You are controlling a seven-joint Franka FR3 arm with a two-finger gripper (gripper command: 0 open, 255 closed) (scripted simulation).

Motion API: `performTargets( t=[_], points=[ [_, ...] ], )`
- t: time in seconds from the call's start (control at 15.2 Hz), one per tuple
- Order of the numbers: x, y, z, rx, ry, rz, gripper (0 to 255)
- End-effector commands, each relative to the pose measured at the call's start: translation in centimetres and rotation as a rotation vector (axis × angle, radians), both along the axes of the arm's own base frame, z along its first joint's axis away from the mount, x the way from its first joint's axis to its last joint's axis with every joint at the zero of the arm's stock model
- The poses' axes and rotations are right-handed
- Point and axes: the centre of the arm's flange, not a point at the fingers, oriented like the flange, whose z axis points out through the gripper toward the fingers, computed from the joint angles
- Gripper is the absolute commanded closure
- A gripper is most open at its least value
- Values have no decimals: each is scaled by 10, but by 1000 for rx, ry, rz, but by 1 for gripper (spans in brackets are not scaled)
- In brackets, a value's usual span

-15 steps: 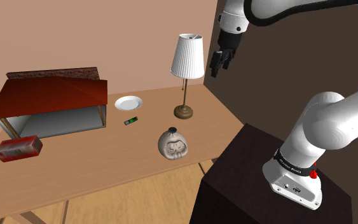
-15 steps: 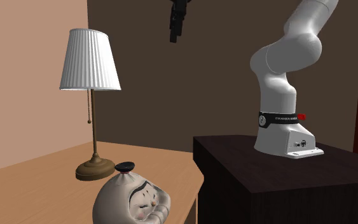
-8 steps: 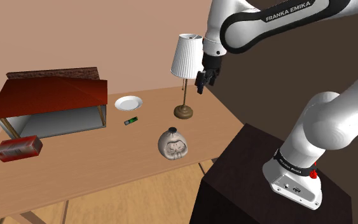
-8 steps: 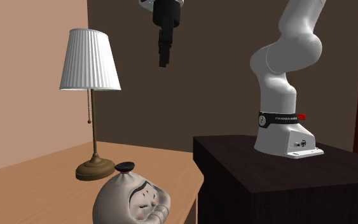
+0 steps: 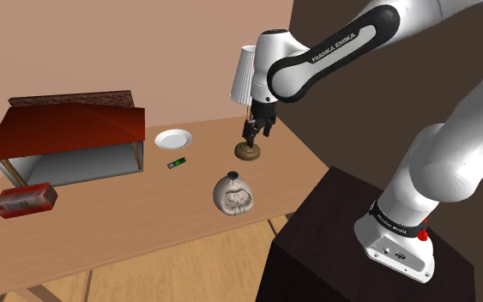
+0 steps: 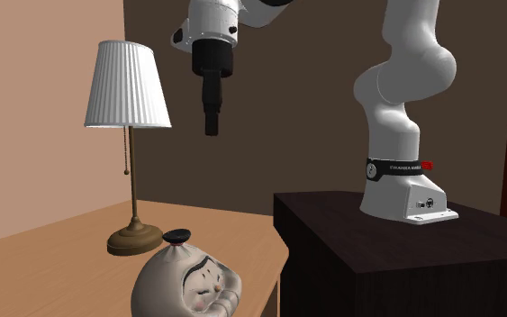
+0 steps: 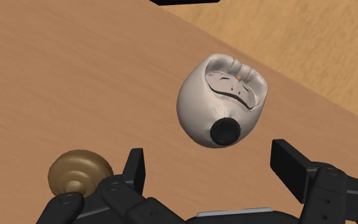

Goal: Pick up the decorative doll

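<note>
Newbie: jaws first, are they apart or together?

Regular: apart, with a wide gap and nothing in it. From the wrist camera, the gripper [image 7: 210,153] has its black fingers [image 7: 135,167] spread, and the doll [image 7: 220,98] sits on the table [image 7: 56,76] beyond them, untouched.

Newbie: so where's the doll exactly?

Regular: on the wooden table, near the edge closest to the dark stand [image 5: 334,244]. It's pale grey, with a face on the front and a little black knob on top. The gripper hangs well above it, pointing down, up by the lamp [image 5: 249,152] pole. The lamp's brown base is near the doll, and its white shade is partly hidden behind the arm in the shoulder view.

Newbie: anything else on there?

Regular: farther off there's a white plate [image 5: 173,138], a small green thing [image 5: 176,164], a red-roofed toy house [image 5: 68,129] and a red box [image 5: 25,199].
</note>
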Motion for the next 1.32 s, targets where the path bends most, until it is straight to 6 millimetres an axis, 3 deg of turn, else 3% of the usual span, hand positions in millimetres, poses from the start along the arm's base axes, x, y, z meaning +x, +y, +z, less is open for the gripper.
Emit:
performTargets(
  t=[0.0, 0.66, 1.25],
  points=[
    [14, 7, -26, 11, 10, -2, 0],
    [67, 44, -140, 60, 62, -9, 0],
    [67, 44, -180, 60, 62, -9, 0]
  ],
)
